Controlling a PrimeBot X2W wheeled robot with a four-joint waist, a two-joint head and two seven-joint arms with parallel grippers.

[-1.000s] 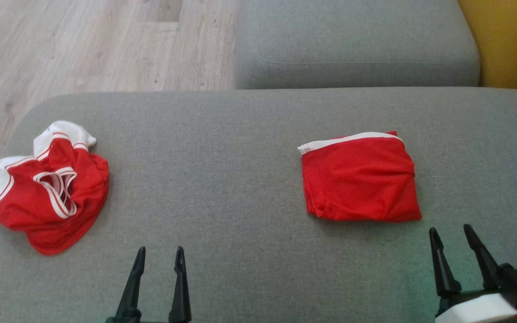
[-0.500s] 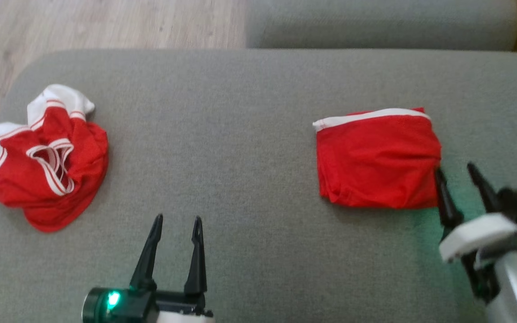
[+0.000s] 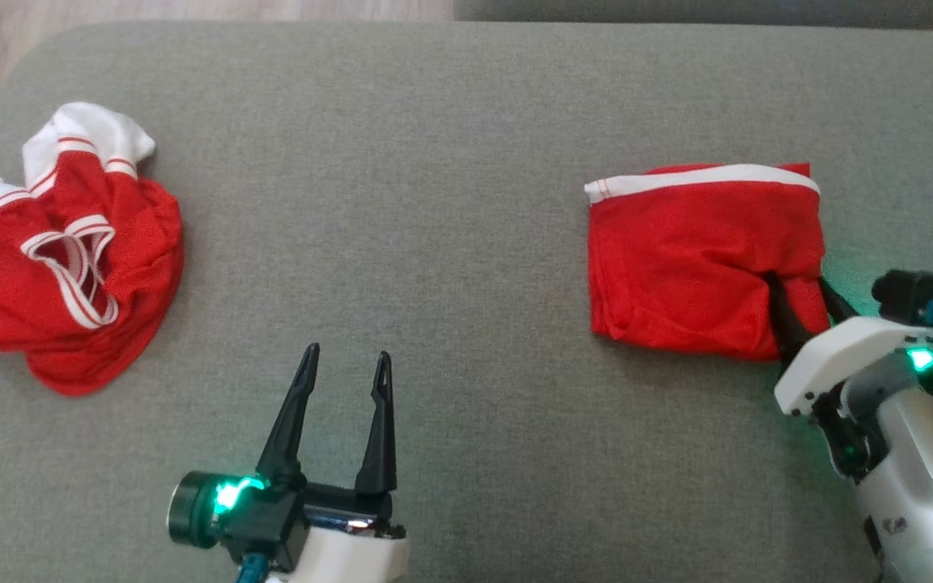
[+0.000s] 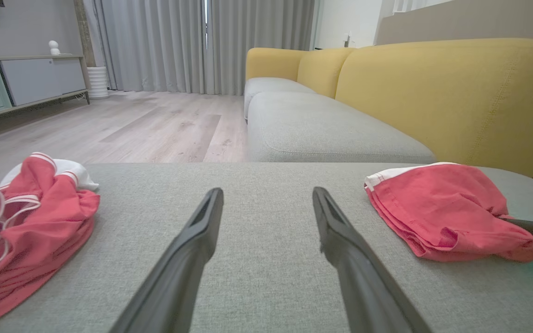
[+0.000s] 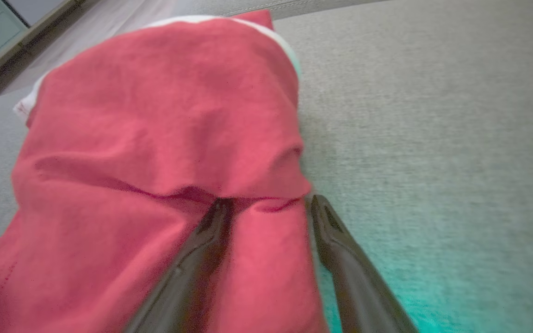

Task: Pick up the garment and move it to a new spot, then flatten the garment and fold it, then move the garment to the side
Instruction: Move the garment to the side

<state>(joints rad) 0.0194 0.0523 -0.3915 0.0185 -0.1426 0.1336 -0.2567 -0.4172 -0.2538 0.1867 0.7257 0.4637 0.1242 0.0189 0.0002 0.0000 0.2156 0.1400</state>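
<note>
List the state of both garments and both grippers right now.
folded garment: folded, lying on the cushion, near edge puckered
crumpled garment: bunched in a heap, untouched
left gripper: open, empty, over the cushion
right gripper: open, fingers astride the folded garment's puckered edge, not yet clamped

You have the folded garment (image 3: 693, 251) lying on the seat cushion (image 3: 450, 202), its near right corner between the right gripper's (image 5: 266, 203) jaws: one finger rests on the cloth, the other just beside its edge. The left gripper's (image 3: 350, 351) jaws stand over the cushion between two garments: the crumpled garment (image 3: 61, 267) well to their left, the folded one to their right. A second seat (image 4: 331, 134) lies ahead of them, beyond the cushion.
</note>
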